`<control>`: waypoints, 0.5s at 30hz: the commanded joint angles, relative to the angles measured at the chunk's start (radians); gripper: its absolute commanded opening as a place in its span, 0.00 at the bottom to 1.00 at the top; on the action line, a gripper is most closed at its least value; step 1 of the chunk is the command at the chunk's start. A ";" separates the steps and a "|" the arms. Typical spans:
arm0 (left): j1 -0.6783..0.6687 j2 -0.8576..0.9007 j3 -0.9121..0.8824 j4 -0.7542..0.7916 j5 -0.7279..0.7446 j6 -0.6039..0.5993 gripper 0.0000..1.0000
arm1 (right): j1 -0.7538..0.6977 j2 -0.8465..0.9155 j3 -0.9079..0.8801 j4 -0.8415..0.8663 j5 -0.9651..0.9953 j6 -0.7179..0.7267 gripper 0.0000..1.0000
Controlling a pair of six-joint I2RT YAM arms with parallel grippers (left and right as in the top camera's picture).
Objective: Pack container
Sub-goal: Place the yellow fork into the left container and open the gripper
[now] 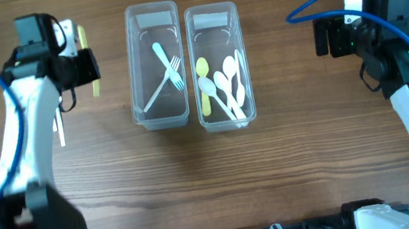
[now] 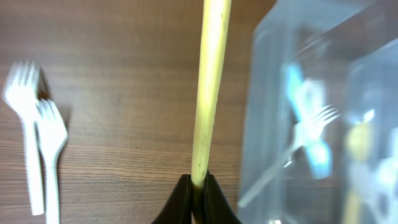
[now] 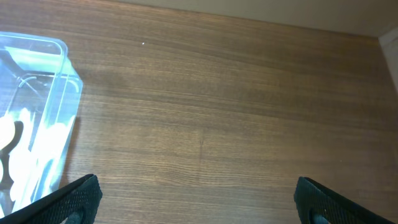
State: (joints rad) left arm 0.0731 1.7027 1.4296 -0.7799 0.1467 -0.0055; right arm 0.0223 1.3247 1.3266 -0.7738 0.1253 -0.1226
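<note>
I am watching the left gripper [image 2: 198, 184] pinching a yellow utensil [image 2: 208, 93] near its middle, its jaws pressed together on the stem so that the long, straight, pale yellow shaft is lying crosswise to the fingers. It is being carried above the table [image 3: 217, 112] rather than lying on it. Its far end is running out of the wrist view, so I cannot tell whether it is a fork or a spoon. That grip near the middle is, I judge, leaving the rest free to be lowered lengthwise into a box. The clear fork box [image 2: 267, 93] is sitting just to the gripper's right, already holding a blue and a white fork, with the spoon box [image 1: 242, 44] beyond it. Two white forks [image 2: 53, 127] are lying on the wood off to the gripper's left, not yet packed. The right gripper [image 3: 196, 190] is hanging with its jaws spread wide and empty.
</note>
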 commanded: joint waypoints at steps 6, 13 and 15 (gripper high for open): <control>-0.164 -0.119 -0.003 0.003 0.053 -0.216 0.04 | -0.001 0.009 0.006 0.002 0.021 -0.009 1.00; -0.284 -0.053 -0.003 0.054 0.049 -0.216 0.07 | -0.001 0.009 0.007 0.002 0.021 -0.009 1.00; -0.290 -0.050 -0.003 0.058 0.046 -0.216 0.42 | -0.001 0.009 0.006 0.002 0.021 -0.009 1.00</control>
State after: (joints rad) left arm -0.2085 1.6413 1.4296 -0.7292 0.1844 -0.2077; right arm 0.0227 1.3247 1.3266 -0.7738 0.1253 -0.1226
